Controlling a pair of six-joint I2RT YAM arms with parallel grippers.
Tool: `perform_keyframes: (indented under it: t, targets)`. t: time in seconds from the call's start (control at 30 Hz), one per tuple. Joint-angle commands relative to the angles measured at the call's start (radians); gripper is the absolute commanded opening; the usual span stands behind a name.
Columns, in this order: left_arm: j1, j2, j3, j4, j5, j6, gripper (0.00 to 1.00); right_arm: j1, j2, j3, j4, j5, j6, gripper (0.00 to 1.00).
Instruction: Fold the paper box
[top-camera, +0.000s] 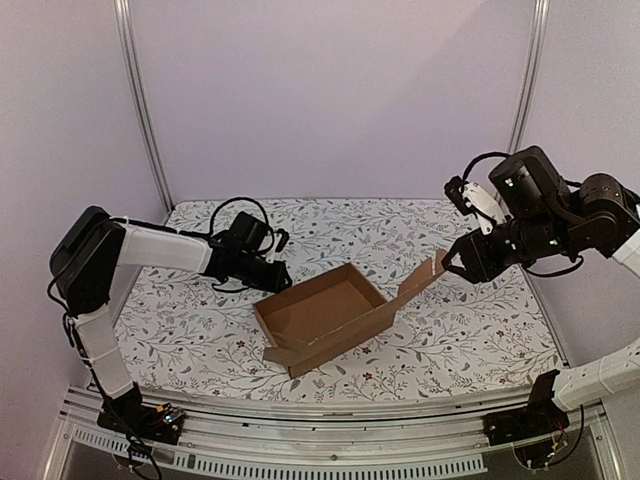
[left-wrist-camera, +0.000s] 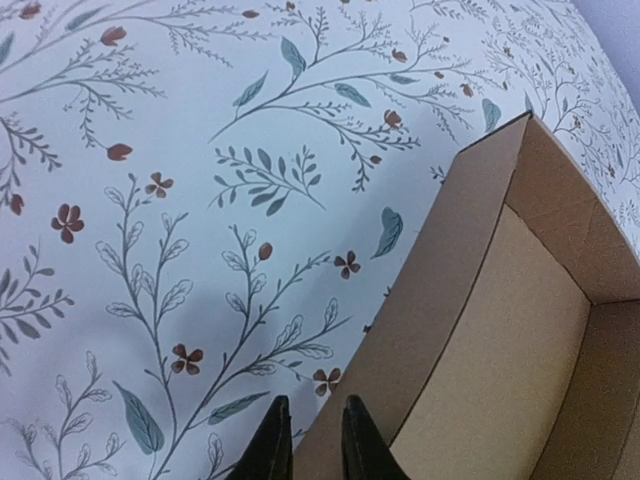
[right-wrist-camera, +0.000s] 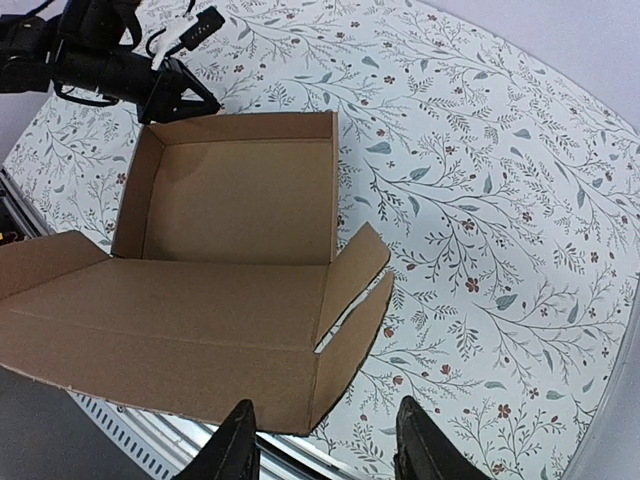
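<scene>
As right gripper (right-wrist-camera: 325, 405) gapes around paper box (right-wrist-camera: 240, 200) flap, left gripper (left-wrist-camera: 313, 405) near-closed beside wall

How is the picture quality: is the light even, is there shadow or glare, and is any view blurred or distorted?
Top external: soft, even light, no glare, a faint shadow beside the paper box. Left wrist: the left gripper is dark and blurred, the tablecloth slightly soft. Right wrist: wide-angle bend, the tablecloth edge curves; the right gripper is out of focus.
</scene>
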Motion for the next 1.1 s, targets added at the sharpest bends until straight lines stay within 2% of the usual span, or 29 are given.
perform_keyframes:
  t: [0.0,0.37,0.5,0.8,1.07]
  targets:
    - [0.007,0.001,-0.045,-0.008,0.012,-0.017,0.17,-0.002,-0.070,0.000,0.030,0.068,0.042,0.46]
    - [0.003,-0.023,-0.091,0.008,0.037,-0.050,0.15,-0.003,-0.233,-0.274,0.133,0.085,0.192,0.46]
    - [-0.002,-0.043,-0.111,0.015,0.045,-0.066,0.15,-0.002,-0.252,-0.388,0.252,0.026,0.257,0.44]
    - [-0.046,-0.107,-0.174,0.004,0.036,-0.106,0.14,-0.002,-0.178,-0.487,0.519,-0.067,0.313,0.36]
    - [-0.130,-0.131,-0.207,0.015,0.018,-0.150,0.13,0.000,-0.050,-0.461,0.683,-0.148,0.308,0.31]
